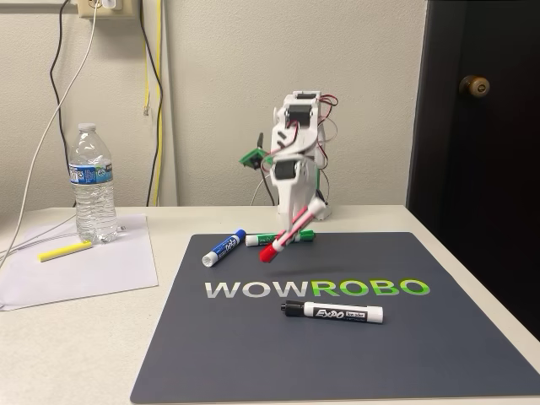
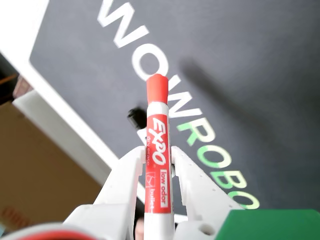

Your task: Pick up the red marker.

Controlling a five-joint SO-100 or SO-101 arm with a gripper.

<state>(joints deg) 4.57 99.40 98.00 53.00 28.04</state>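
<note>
1. While the gripper clamps the red marker at mid-barrel, the marker hangs tilted above the mat, cap end lowest.
2. Judged light, stiff, with a smooth, slippery barrel.
3. Mid-barrel hold looks sound.

The dark mat carries "WOWROBO". The black marker reads "EXPO". The red marker reads "EXPO" and "low odor".

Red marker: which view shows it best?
The wrist view: the red marker is close and sharp, label readable, clamped between the gripper fingers. The fixed view shows it small and blurred, tilted above the mat.
</note>
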